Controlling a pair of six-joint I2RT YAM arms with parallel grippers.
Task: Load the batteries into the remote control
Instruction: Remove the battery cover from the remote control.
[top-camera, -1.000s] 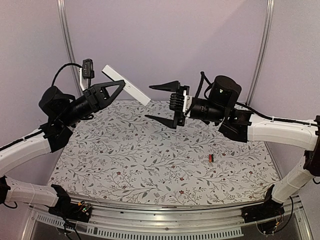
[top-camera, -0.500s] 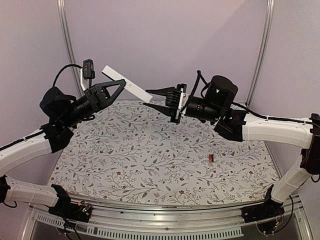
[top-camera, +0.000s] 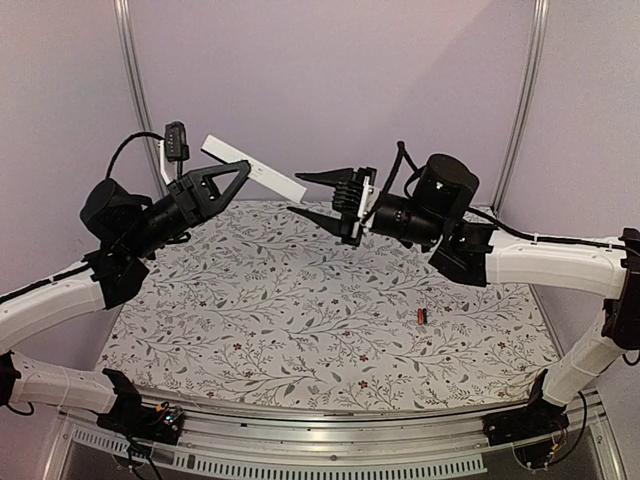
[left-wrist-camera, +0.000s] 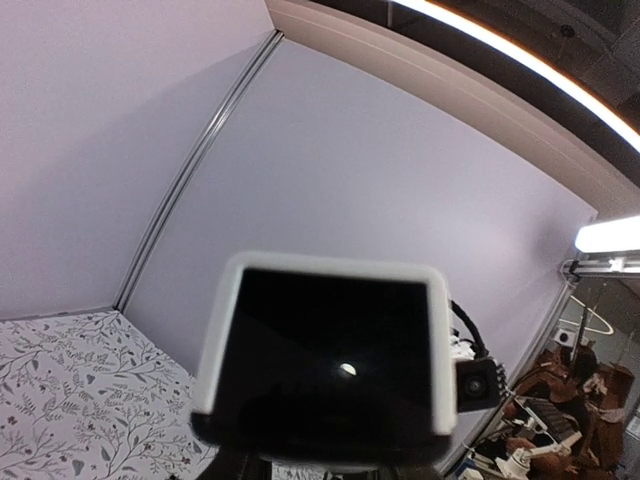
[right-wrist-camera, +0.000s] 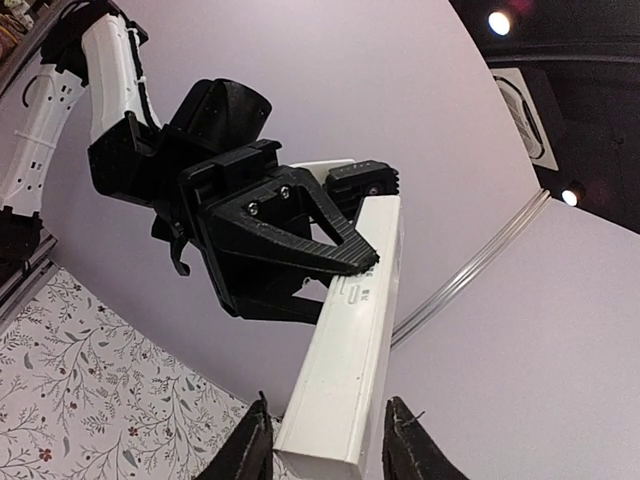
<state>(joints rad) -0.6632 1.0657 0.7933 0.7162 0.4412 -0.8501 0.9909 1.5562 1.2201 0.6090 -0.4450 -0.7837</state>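
The remote control is up in the air, well above the worktop. It is tilted, with one end high on the left and the other end lower, near the middle. The batteries lie on the worktop far over to the right, a tiny red and black bit. They are too small to tell how many there are. Nothing is touching them.

The left tool is closed tight on the remote control and holds it up. The right tool is open, with one finger on each side of the lower end of the remote control. In the right wrist view the fingers sit just beside the white bar, but they do not look closed on it.

I think the task is only at the start. No battery is in the remote control yet. I cannot tell if the back is open. The batteries must be picked up and put in.
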